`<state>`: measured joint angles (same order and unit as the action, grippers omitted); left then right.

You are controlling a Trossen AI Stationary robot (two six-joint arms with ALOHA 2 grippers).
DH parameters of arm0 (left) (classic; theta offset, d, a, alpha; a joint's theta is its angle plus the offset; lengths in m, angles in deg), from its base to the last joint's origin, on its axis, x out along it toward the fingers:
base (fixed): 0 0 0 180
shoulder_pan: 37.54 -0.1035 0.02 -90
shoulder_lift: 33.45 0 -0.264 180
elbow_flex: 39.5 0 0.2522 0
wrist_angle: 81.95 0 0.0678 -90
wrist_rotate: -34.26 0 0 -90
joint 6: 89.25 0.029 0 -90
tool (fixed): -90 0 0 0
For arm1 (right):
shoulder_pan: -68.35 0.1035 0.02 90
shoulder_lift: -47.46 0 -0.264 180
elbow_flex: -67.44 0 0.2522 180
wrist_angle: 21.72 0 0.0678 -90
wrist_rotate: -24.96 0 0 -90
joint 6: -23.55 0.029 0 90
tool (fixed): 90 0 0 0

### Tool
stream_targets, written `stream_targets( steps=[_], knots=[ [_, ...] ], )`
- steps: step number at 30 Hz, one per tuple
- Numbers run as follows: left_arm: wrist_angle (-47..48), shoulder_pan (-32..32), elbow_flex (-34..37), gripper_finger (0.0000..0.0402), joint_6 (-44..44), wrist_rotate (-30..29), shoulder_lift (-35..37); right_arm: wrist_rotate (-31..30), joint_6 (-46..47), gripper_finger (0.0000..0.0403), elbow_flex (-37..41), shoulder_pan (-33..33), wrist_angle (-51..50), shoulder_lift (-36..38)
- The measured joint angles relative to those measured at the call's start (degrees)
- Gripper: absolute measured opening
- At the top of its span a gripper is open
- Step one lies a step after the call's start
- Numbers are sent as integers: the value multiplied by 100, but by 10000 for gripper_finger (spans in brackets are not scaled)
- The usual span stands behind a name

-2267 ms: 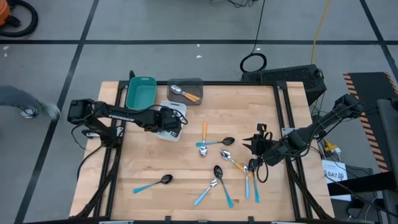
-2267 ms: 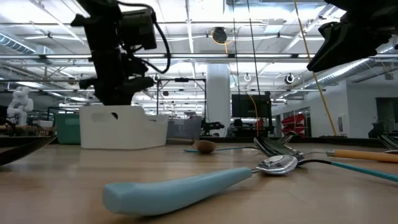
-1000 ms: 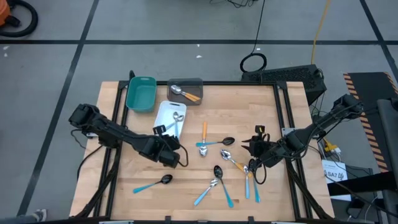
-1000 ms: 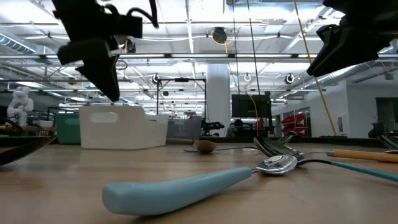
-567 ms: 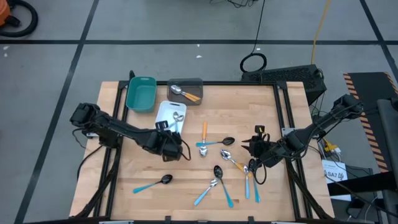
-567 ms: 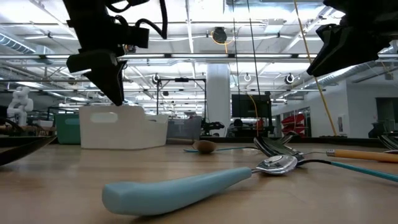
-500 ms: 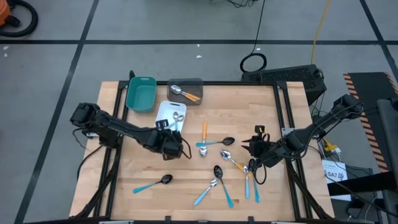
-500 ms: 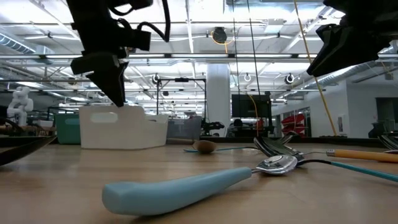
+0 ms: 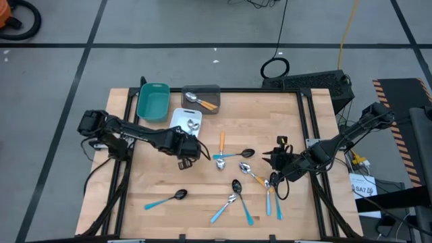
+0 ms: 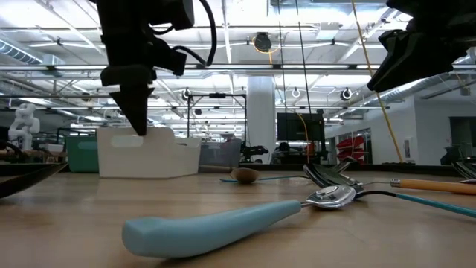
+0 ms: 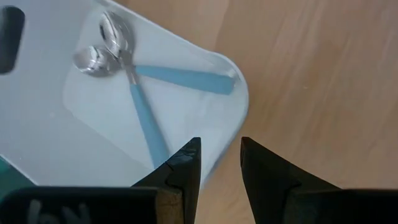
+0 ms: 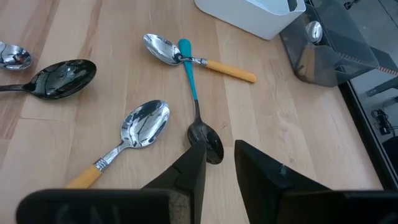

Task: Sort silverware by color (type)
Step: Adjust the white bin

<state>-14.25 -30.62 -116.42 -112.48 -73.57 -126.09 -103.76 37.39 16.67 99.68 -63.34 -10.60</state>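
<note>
I have the left gripper hanging at the white tray's five-o'clock corner, jaws slightly apart and empty. Two blue-handled spoons lie crossed in that tray; two orange-handled spoons sit in the grey tray, which is at three o'clock of the teal tray. The right gripper hovers at the bench's three-o'clock side, jaws a narrow gap apart, holding nothing as far as I can tell. The loose spoons lie scattered between both grippers, toward six o'clock.
</note>
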Motion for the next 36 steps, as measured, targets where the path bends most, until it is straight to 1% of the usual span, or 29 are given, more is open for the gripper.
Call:
stream_targets(
  steps=[4,10,15,19,24,27,36],
  knots=[
    [0,-72,0,113,-202,238,0,2,0,82,-2,0,-2,0],
    [1,-112,0,111,-484,331,0,2,0,82,-2,0,-2,0],
    [21,-128,0,83,-972,337,0,2,0,82,-2,0,-2,0],
    [30,-128,0,59,-1121,366,0,2,0,82,-2,0,-2,0],
    [30,-128,-2,51,-1458,431,2,2,-12,82,-2,0,-3,0],
    [27,-121,-2,51,-1376,431,2,2,-15,82,-1,0,-3,0],
    [-27,-43,-2,51,-616,438,2,2,-17,82,-1,0,-4,0]
  ],
)
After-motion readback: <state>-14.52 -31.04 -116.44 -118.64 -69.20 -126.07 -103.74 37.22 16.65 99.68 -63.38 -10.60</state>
